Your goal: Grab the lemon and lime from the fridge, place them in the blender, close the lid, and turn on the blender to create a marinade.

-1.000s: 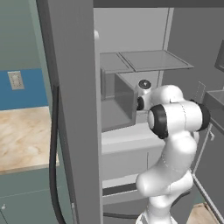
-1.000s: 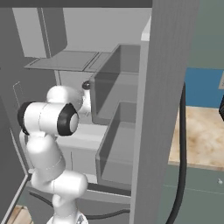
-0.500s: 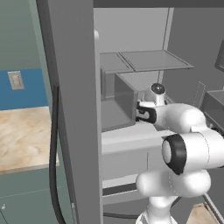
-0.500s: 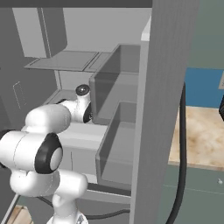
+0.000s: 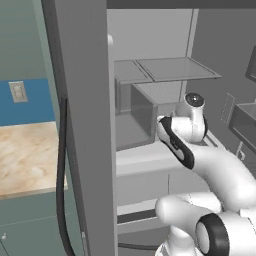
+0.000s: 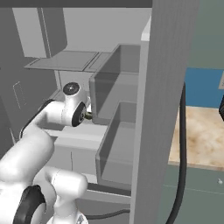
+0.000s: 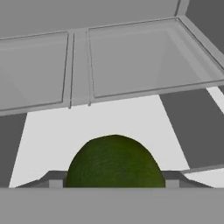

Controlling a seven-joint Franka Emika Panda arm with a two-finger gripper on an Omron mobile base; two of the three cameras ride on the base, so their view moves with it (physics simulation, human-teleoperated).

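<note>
Early stage, judged from the frames: the fridge (image 5: 85, 125) stands open and the arm is reached into it at mid-shelf height. The lime (image 7: 114, 161) is seen in the hand view right at the gripper (image 7: 114, 183), low in frame, with a grey finger pad (image 7: 56, 183) visible on either side of it. The jaws are taken to be pinching the lime: part spread, with the fruit sitting between them. Whether it is lifted off the shelf or resting on it cannot be told.

In the right base view a small green-yellow speck is seen just past the hand (image 6: 75, 114), at the edge of the clear bin (image 6: 114, 144); it is too small to identify.

Left to do, as judged: the lime is to be carried out to the blender, the lemon fetched as well, the lid closed, and the blender switched on.

Lime appearance: dark green, rounded dome, finely mottled skin, matte, no stem end shown. Only the upper half is visible. It sits above a pale shelf floor (image 7: 57, 135), with two clear glass shelf panels above it.
</note>
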